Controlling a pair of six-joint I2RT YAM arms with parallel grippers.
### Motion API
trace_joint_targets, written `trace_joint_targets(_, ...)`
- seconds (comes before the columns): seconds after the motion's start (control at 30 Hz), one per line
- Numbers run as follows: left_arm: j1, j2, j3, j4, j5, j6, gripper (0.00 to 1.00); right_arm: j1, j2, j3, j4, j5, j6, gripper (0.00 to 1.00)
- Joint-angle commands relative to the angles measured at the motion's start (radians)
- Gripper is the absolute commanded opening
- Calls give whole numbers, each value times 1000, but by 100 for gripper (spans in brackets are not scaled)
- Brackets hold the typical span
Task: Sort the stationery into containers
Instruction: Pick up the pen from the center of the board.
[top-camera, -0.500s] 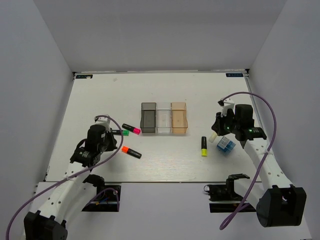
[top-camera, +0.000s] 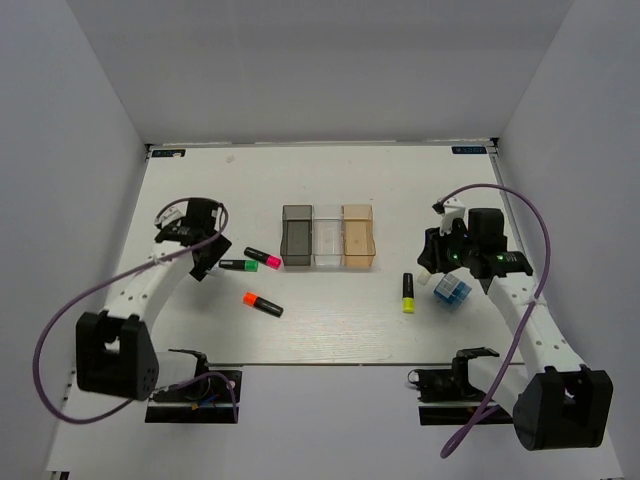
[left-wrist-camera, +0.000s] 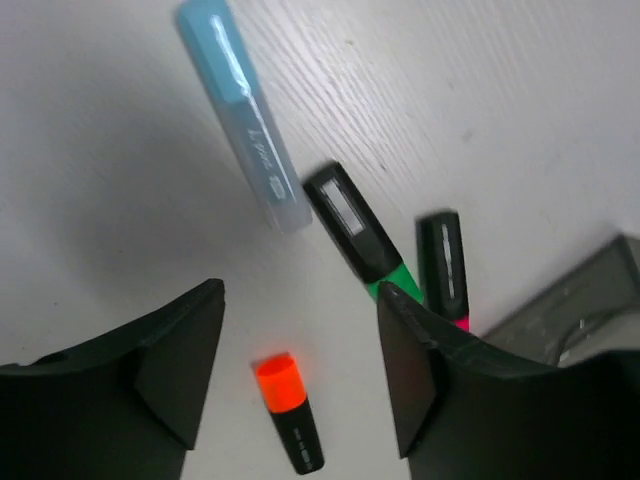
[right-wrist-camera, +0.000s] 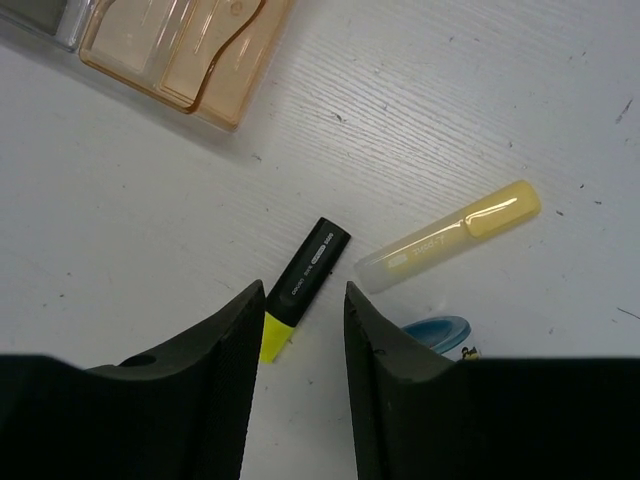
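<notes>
Three containers stand in a row mid-table: dark grey (top-camera: 297, 236), clear (top-camera: 327, 236), orange-tan (top-camera: 358, 236). Left of them lie the green (top-camera: 238, 265), pink (top-camera: 263, 258) and orange (top-camera: 263, 304) highlighters. My left gripper (top-camera: 203, 268) hovers open and empty just left of the green one; its wrist view shows a pale blue stick (left-wrist-camera: 245, 115), the green highlighter (left-wrist-camera: 360, 232), the pink highlighter (left-wrist-camera: 443, 268) and the orange highlighter (left-wrist-camera: 288, 410). My right gripper (top-camera: 432, 262) is open and empty above the yellow highlighter (right-wrist-camera: 305, 275), beside a pale yellow stick (right-wrist-camera: 450, 235) and a blue-white item (top-camera: 452, 291).
The orange-tan container's corner (right-wrist-camera: 185, 45) shows at the upper left of the right wrist view. A dark container edge (left-wrist-camera: 590, 300) shows at the right of the left wrist view. White walls enclose the table on three sides.
The left arm has swung back toward the far left, its gripper now pointing down beside the green highlighter. The right arm has barely shifted.
</notes>
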Motion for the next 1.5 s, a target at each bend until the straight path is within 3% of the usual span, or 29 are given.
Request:
trace_joint_targets(0.0,88,97,81,-81,-21,-176,71,4,-33,47,-13,-20,2,41)
trace_joint_targets(0.17,180,240,108,-54,36,-195,70,2,-72,43,-11,3,8,44)
trace_joint_targets(0.4,228,344,72,38,76,-185,70,2,-84,46,-13,8,8,46)
trace_joint_targets(0.63,252,438,96,58,92,-179,70,5,-79,46,-16,20,5,47)
trace_joint_targets(0.73,255,478,122,12,70,-181,65,1,-82,46,-15,28,5,47)
trace_joint_targets(0.97,257,510,96,-13,62,-158,31,1,-82,43,-12,37,7,47)
trace_joint_targets(1.0,263,497,86,7,64,-156,22,2,-85,42,-8,38,5,49)
trace_joint_targets(1.03,269,481,58,15,73,-147,17,4,-82,39,-13,35,5,55)
trace_joint_targets(1.07,269,463,47,26,79,-124,13,1,-79,38,-10,32,4,69)
trace_joint_targets(1.1,269,449,46,37,84,-104,4,1,-76,39,-13,29,-6,90)
trace_joint_targets(1.17,246,382,84,41,82,-6,0,2,-55,46,-27,0,-16,90)
trace_joint_targets(1.2,237,360,96,43,72,59,0,5,-49,50,-39,-5,-22,85)
trace_joint_targets(1.23,199,305,114,43,66,98,0,1,-39,56,-47,-32,-29,72)
trace_joint_targets(1.27,164,291,171,52,61,203,0,2,-30,58,-56,-44,-38,56)
trace_joint_targets(1.3,145,276,190,54,52,235,0,17,-9,59,-62,-54,-42,30)
trace_joint_targets(1.4,51,233,288,69,53,364,0,5,40,76,-103,-106,-59,12)
trace_joint_targets(1.47,-28,237,338,89,88,431,0,10,65,102,-134,-123,-65,10)
